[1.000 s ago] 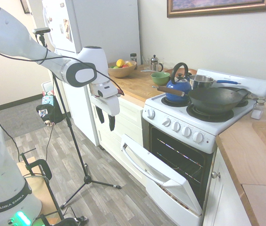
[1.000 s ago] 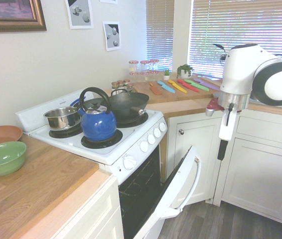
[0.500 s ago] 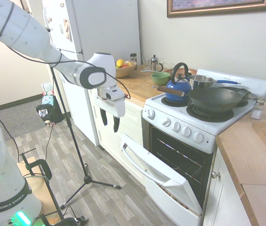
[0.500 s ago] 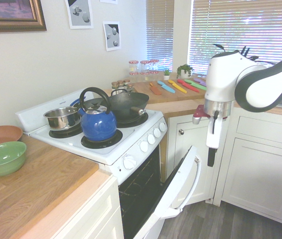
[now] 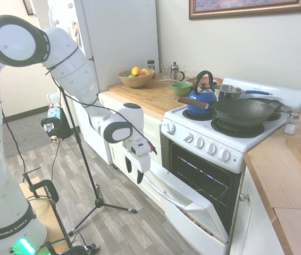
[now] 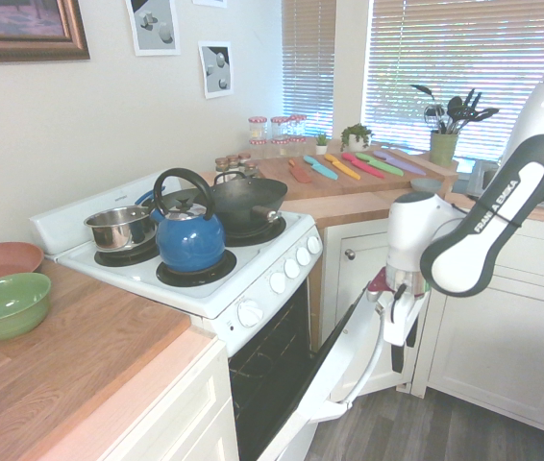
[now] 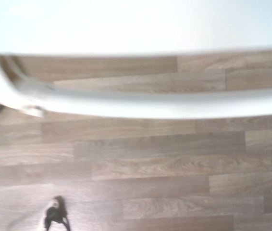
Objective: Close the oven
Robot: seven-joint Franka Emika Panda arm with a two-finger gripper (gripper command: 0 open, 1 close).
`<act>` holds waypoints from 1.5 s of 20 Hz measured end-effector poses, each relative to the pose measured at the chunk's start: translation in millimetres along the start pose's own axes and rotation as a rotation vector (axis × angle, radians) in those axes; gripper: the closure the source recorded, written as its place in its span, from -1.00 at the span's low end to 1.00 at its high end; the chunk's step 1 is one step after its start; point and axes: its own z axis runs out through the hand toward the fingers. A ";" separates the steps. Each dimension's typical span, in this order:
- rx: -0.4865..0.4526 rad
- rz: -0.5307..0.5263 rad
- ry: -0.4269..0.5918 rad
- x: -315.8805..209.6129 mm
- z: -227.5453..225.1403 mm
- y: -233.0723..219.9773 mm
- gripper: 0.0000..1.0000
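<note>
White range, listed from the left of the first exterior view, with its surroundings.

Item: fruit bowl (image 5: 136, 79), at the countertop's end nearest the fridge (image 5: 121, 37), its raised sides keeping loose fruit together.

Item: gripper (image 5: 134, 171), pointing down beside the upper left corner of the oven door. Fingers spread with a plain gap between them, nothing held; contact with the door cannot be told. The low, downward pose presumably serves to bring the fingers to the door's outer side, where a push would lift it shut.

Item: green bowl (image 5: 181, 88), towards the countertop's back edge, away from the door's swing.

Item: oven (image 5: 203, 142), between two wooden countertops. Its door (image 5: 201, 213) leans outward, partway down, rack exposed; closing remains to be done. The bar handle (image 6: 377, 357) runs along the outer face near the top edge, likely there for leverage far from the bottom hinge.

Item: blue kettle (image 5: 202, 100), near the cooktop's left edge, seated flat on its burner.

Item: saucepan (image 5: 225, 92), by the cooktop's back left corner.

Item: wok (image 5: 241, 114), towards the front right corner, the burner bearing its weight. A hard shove at the door could jolt these vessels.
</note>
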 end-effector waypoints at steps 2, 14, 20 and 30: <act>-0.003 -0.001 0.015 1.9 18.3 2.9 -1.00; -0.001 -0.048 0.068 41.4 72.9 -8.1 -1.00; 0.007 -0.087 0.085 50.1 76.2 -21.6 -1.00; -0.002 -0.133 0.103 62.4 57.1 -49.6 -1.00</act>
